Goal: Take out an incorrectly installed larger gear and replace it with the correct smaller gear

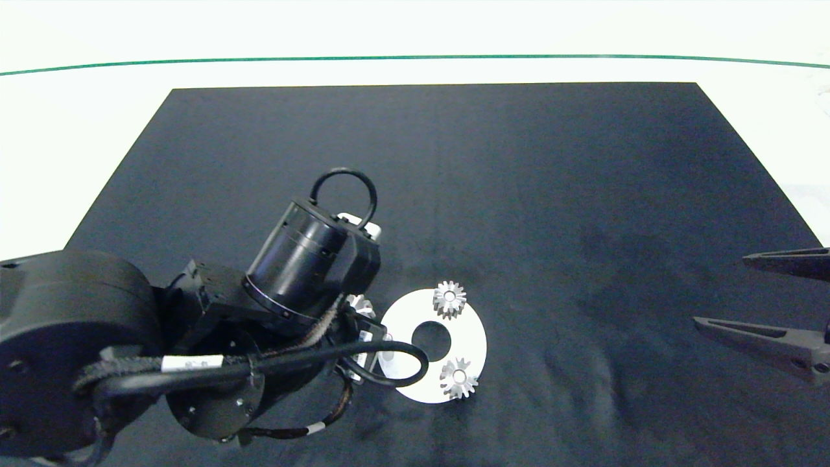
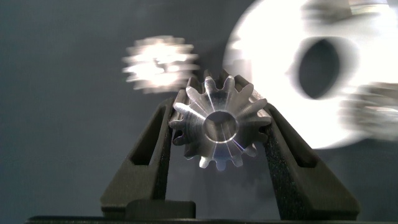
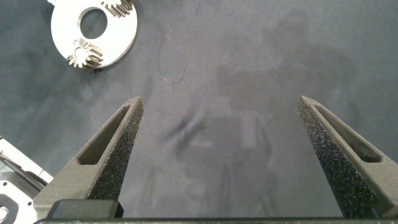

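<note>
My left gripper (image 2: 217, 111) is shut on the smaller gear (image 2: 217, 127), a silver gear with long teeth and a round bore, held by its rim. In the head view this gripper (image 1: 365, 347) sits at the left edge of the white round plate (image 1: 473, 334), and the arm hides most of the held gear. The larger gear (image 2: 160, 62) lies on the black mat just left of the plate, partly showing beside the wrist (image 1: 360, 303). My right gripper (image 1: 720, 292) is open with nothing between its fingers, far off at the mat's right side (image 3: 219, 102).
Two small silver gears stand on the plate, one at its far side (image 1: 449, 298) and one at its near side (image 1: 458, 377), around the centre hole (image 1: 430, 337). The black mat (image 1: 583, 194) covers the white table. The left arm's cable (image 1: 389, 353) loops over the plate's left part.
</note>
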Controlling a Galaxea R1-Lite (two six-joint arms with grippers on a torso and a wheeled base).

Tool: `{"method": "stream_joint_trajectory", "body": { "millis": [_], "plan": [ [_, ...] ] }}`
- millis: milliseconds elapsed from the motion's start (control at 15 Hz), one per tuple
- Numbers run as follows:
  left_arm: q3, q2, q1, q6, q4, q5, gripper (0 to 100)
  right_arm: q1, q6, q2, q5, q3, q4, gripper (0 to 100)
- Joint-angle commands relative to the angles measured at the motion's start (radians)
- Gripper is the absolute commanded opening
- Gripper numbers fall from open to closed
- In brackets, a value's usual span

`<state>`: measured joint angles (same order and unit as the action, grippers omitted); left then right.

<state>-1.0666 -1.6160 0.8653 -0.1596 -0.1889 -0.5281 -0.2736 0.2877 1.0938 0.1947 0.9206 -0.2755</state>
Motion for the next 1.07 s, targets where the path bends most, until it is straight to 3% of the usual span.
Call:
{"method": "stream_joint_trajectory", "body": {
  "millis": [67,200,600,933,1000,1067],
  "plan": [
    [0.000,0.070,-0.149,0.081,-0.020,-0.003,46,-0.001,0.002,0.001,0.002,0.000,-0.002,100],
    [0.008,0.057,-0.236,0.127,-0.020,-0.003,46,-0.001,0.002,0.003,0.002,-0.002,-0.002,100],
    [-0.004,-0.030,-0.310,0.126,-0.009,-0.004,46,-0.018,0.002,0.001,0.002,-0.006,-0.001,100],
    [-0.018,-0.073,-0.384,0.138,0.065,-0.004,46,-0.022,0.002,0.003,-0.003,-0.008,-0.001,100],
    [-0.018,-0.071,-0.384,0.138,0.074,-0.004,100,-0.022,0.002,0.003,-0.004,-0.008,-0.002,100],
    [-0.018,-0.071,-0.385,0.137,0.088,-0.004,100,-0.024,0.002,0.003,-0.004,-0.008,-0.002,100]
  ]
}}
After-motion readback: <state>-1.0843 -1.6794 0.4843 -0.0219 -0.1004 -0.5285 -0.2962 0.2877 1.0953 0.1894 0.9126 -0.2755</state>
